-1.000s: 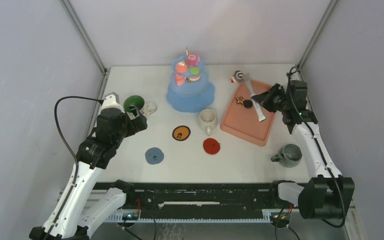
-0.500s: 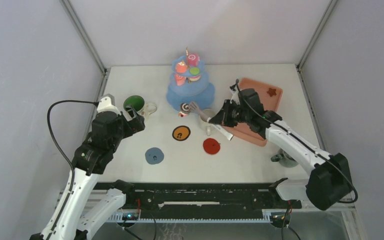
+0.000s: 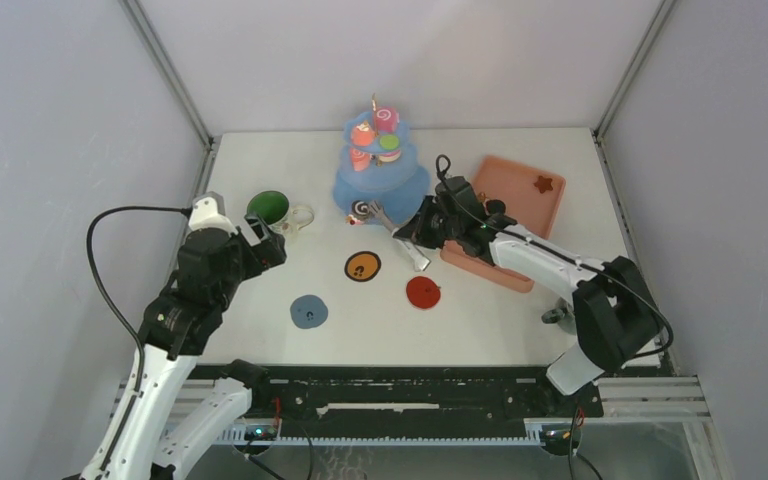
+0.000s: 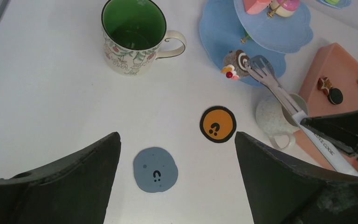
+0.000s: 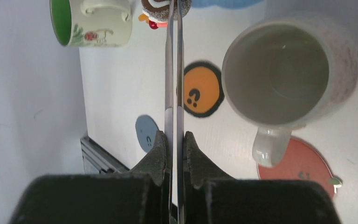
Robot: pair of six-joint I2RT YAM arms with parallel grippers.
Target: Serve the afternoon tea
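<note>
as the top view shows, the right gripper (image 3: 422, 230) reaches left across the table (image 3: 260, 160) and is clamped on the white handle of the tongs (image 3: 392, 232); the tong tips pinch a brown swirl pastry (image 3: 362, 211) at the near rim of the blue tiered stand (image 3: 405, 185), and contact with the stand cannot be told; the upper tiers carry the pink swirl roll (image 3: 387, 118), a red round (image 3: 364, 135) and a green round (image 3: 390, 142); the green mug (image 3: 270, 208) stands left of the stand, just beyond the left gripper (image 3: 268, 238); the grey mug (image 3: 557, 317) sits near the right edge, mostly hidden by the arm; a brown star (image 3: 543, 184) lies on the salmon tray (image 3: 515, 195); an orange coaster (image 3: 363, 266), a blue coaster (image 3: 309, 311) and a red coaster (image 3: 423, 291) lie bare in front.

left wrist view: the left gripper's fingers (image 4: 74, 182) stand wide apart and hold nothing; the blue coaster shows between them; the cream mug (image 4: 272, 109) sits under the tongs' shaft, just beside the tray; a black round (image 4: 335, 95) lies on the tray near the star.

right wrist view: both fingers press the tongs, whose blades run edge-on and nearly together; the cream mug stands upright and empty just right of them, beside the orange coaster.
</note>
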